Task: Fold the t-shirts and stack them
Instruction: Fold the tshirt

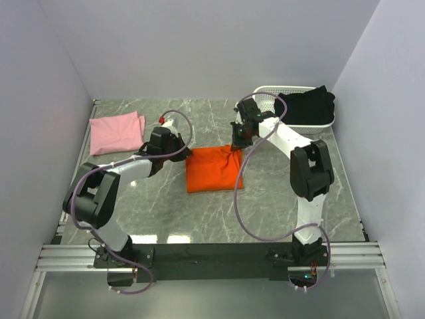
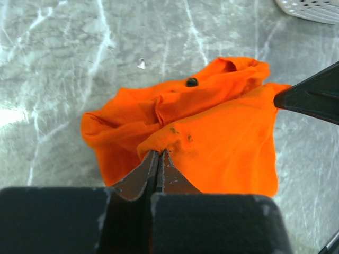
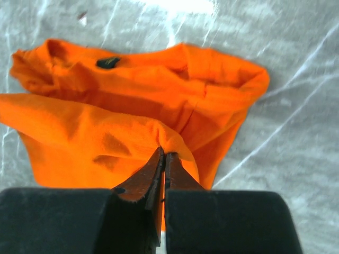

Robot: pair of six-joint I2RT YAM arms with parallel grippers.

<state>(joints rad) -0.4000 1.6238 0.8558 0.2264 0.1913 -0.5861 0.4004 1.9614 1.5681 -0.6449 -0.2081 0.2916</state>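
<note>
The bright orange t-shirt (image 1: 212,169) lies half folded in the middle of the table, its far edge hanging from both grippers. My left gripper (image 1: 184,154) is shut on the shirt's left top corner (image 2: 159,145). My right gripper (image 1: 234,147) is shut on the right top corner (image 3: 168,143). In the left wrist view the orange cloth (image 2: 212,121) bunches beyond my closed fingertips. The pale pink t-shirt (image 1: 117,131) lies folded at the back left. The black t-shirt (image 1: 307,105) drapes over the basket at the back right.
A white slotted basket (image 1: 265,95) stands at the back right against the wall; its corner shows in the left wrist view (image 2: 312,8). Grey walls close in three sides. The marble tabletop (image 1: 166,206) lies in front of the orange shirt.
</note>
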